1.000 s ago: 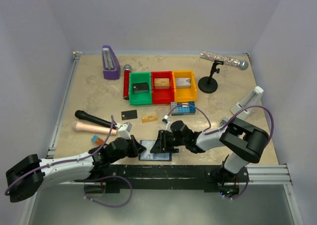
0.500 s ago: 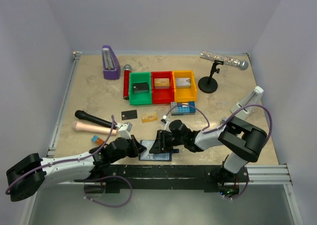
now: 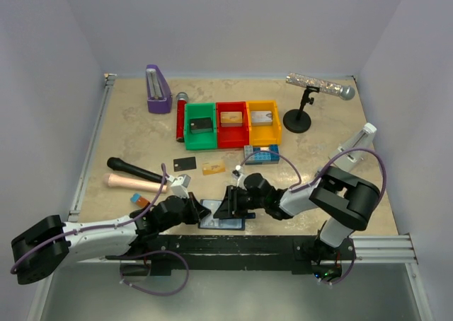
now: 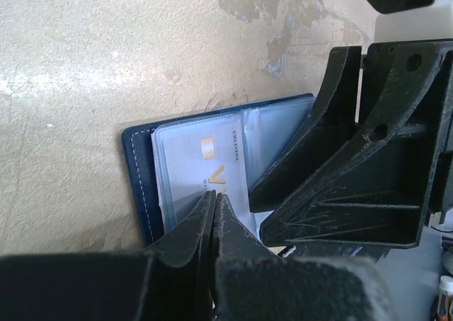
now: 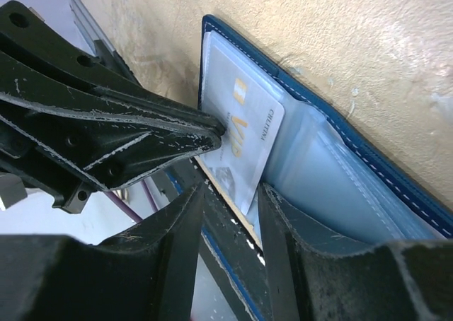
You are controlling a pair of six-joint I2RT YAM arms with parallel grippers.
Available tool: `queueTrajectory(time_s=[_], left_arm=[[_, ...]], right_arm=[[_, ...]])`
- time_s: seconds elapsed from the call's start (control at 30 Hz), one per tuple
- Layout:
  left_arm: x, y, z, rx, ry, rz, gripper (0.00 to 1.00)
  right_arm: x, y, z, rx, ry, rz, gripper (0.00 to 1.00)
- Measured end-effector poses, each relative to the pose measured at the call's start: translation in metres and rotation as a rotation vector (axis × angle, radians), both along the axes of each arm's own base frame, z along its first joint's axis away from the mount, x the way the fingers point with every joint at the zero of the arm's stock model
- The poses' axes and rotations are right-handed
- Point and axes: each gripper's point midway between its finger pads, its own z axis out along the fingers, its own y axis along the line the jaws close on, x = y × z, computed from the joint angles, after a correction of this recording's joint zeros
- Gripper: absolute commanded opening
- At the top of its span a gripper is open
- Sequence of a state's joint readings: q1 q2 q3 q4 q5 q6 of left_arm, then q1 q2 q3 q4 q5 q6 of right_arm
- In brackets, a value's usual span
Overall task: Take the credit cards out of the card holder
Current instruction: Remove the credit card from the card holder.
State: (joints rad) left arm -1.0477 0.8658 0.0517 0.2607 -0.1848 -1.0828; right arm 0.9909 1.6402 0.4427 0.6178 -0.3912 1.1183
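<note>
The navy card holder [image 3: 228, 220] lies open at the table's near edge, pale pockets up. A silvery credit card [image 4: 212, 155] with gold lettering sticks partway out of a pocket. My left gripper [image 4: 214, 194] is shut, its tips pressing on that card's face. My right gripper [image 5: 230, 197] is open, and the card's [image 5: 244, 144] loose corner lies in the gap between its fingers, one finger resting on the holder's [image 5: 368, 158] pocket. In the top view the two grippers meet over the holder, left [image 3: 200, 209] and right [image 3: 230, 204]. A black card [image 3: 185, 163] and a gold-tan card [image 3: 213, 167] lie on the table behind.
Green [image 3: 200, 141], red [image 3: 231, 133] and yellow [image 3: 263, 131] bins stand mid-table, and a blue studded plate [image 3: 260, 154] lies in front of them. A black microphone [image 3: 134, 171] and a wooden handle [image 3: 131, 183] lie at the left. A microphone stand [image 3: 297, 119] rises at the back right.
Both grippers stay at the card holder. The left arm has edged slightly right. Nothing was picked up or let go.
</note>
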Motion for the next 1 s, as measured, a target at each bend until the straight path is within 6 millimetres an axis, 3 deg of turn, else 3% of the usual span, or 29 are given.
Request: queueTrajectory(time_s=[0.27,0.5,1.0], left_arm=[[-0.002,-0.003,0.002,-0.014,0.007,-0.009,0.00],[-0.002,-0.004,0.003,-0.023,0.004,-0.013,0.00],[0.000,0.004,0.017,-0.043,-0.033,0.008,0.00]], right_arm=[[0.005,-0.003,-0.001,0.049,-0.016,-0.058,0.33],[0.009,-0.007,-0.004,0.047,-0.028,-0.092,0.19],[0.012,-0.007,-0.002,0.046,-0.036,-0.103,0.38]])
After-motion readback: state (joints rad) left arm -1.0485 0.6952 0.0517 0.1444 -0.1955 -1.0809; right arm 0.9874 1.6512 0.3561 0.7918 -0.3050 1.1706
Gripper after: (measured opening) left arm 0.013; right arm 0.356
